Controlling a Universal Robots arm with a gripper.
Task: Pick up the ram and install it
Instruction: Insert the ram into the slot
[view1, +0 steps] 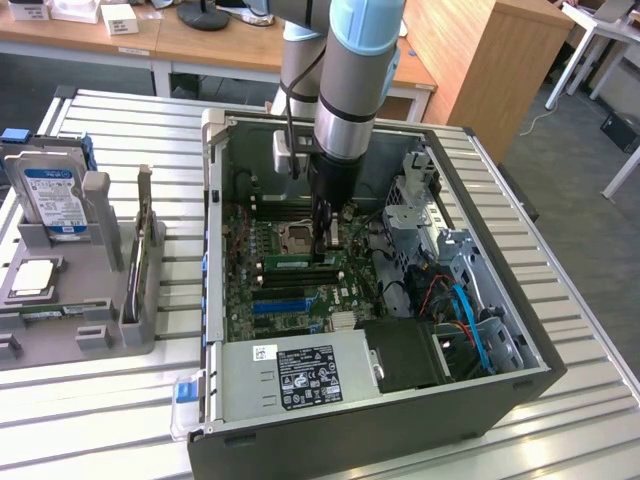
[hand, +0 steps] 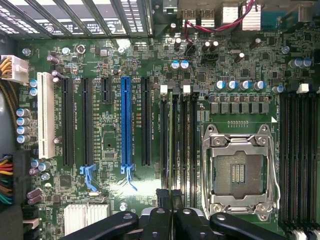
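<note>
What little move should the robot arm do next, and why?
Probably a gentle push straight down: the ram lies along the slots beside the empty socket, the gripper right above it, and I cannot tell that it is seated.

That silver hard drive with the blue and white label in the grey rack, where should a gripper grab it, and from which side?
Probably pinch the silver hard drive across its thin thickness at the top edge, coming from above. It stands leaning in the grey rack, whose walls cover its lower end, while the upper part is free.
</note>
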